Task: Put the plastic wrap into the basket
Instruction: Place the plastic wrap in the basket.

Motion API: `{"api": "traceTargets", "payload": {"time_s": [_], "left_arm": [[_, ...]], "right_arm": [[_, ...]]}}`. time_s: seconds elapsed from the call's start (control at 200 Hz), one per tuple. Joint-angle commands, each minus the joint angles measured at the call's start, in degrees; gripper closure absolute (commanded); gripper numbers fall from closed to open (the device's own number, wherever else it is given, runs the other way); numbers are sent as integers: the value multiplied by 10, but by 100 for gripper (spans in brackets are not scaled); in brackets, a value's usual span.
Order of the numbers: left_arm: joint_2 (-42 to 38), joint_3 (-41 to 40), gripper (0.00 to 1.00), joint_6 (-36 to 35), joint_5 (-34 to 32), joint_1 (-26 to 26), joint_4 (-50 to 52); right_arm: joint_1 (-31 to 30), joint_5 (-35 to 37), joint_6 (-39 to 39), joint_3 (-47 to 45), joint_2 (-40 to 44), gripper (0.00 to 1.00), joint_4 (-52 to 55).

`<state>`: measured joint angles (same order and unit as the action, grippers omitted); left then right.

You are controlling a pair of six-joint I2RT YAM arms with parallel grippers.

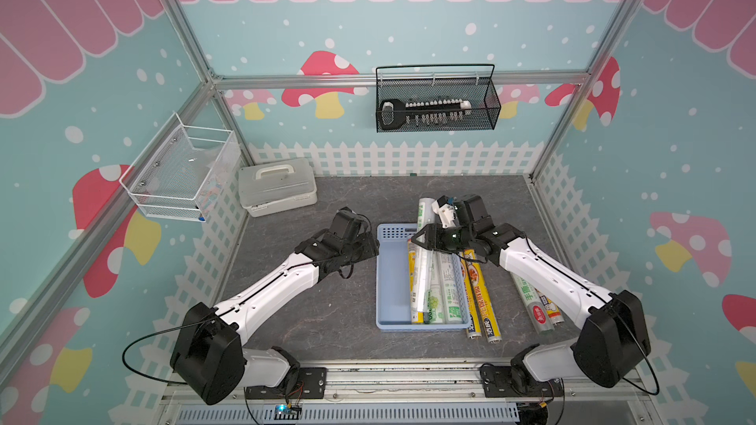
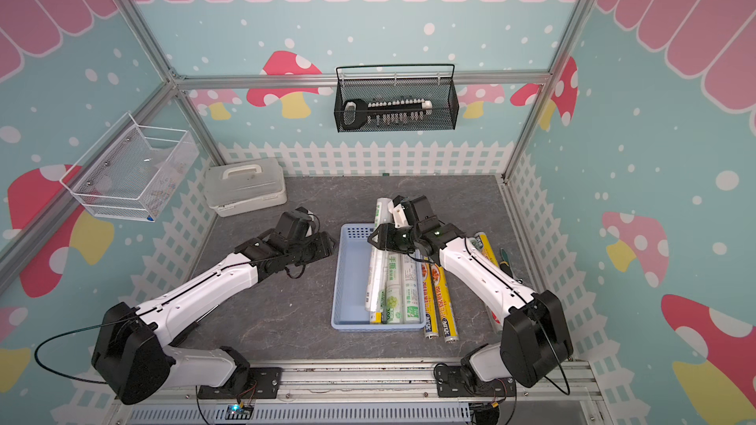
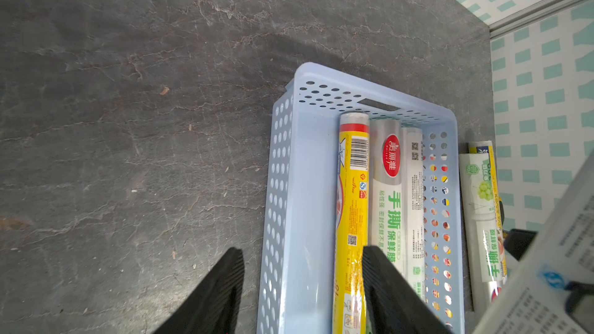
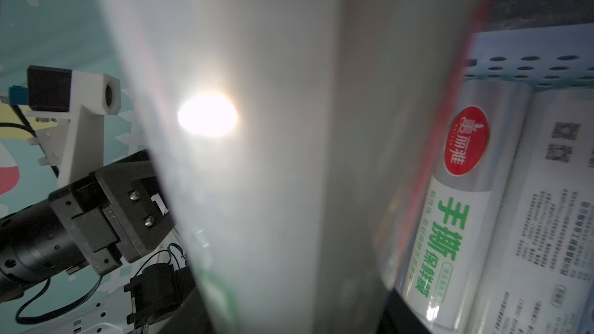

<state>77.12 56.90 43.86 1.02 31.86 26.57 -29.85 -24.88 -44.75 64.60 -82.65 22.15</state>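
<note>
We see the right gripper [image 1: 421, 238] sitting on the held roll [image 1: 424, 210], a white-clear tube. That roll fills the right wrist view and hides the jaws there, so we judge them clamped on it from both top views. The left gripper [image 3: 302, 250] has its jaws apart and empty, in the air near the left side wall of the basket [image 1: 392, 275].

The rest of the plastic wrap [image 1: 444, 280]:
- Several rolls lie flat inside the basket, packed toward its right wall.
- The yellow pair [image 1: 476, 300] lies on the bench [image 1: 319, 300], just beside that wall on the outside.
- The outer pair [image 1: 536, 308] lies farther right, partly under the right arm.

**Handling, our guess:**
- The rolls are light and stiff, probably on a hard core, so they won't bend.
- The skin is glossy and likely slippery, and a round body rolls off if dropped on the bench.
- The best hold is across the tube near mid-length. Here the grip sits nearer the far end, so the long near part may sag or pivot.

**Axis:** the held roll runs near-far, roughly along the basket's length and slightly skewed. It is tilted, with the far end sticking out above the far rim and the near end down among the rolls inside. The basket looks barely longer than a roll, so the axis must line up before letting go.
</note>
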Motion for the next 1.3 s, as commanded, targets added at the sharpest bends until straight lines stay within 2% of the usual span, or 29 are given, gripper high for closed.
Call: {"api": "traceTargets", "payload": {"time_s": [0.0, 0.265, 0.57, 0.805, 1.296], "left_arm": [[-13, -16, 37, 11, 0, -2, -20], [-18, -28, 37, 15, 7, -4, -27], [-12, -31, 37, 15, 20, -5, -33], [-5, -29, 37, 15, 22, -5, -36], [4, -24, 37, 15, 25, -5, -42]], "right_arm": [[-17, 3, -29, -4, -23, 71, -52], [-56, -23, -63, 23, -135, 70, -100], [-80, -35, -85, 66, -224, 69, -91], [-87, -24, -87, 76, -244, 55, -74], [-92, -31, -72, 81, -283, 40, -76]]}}
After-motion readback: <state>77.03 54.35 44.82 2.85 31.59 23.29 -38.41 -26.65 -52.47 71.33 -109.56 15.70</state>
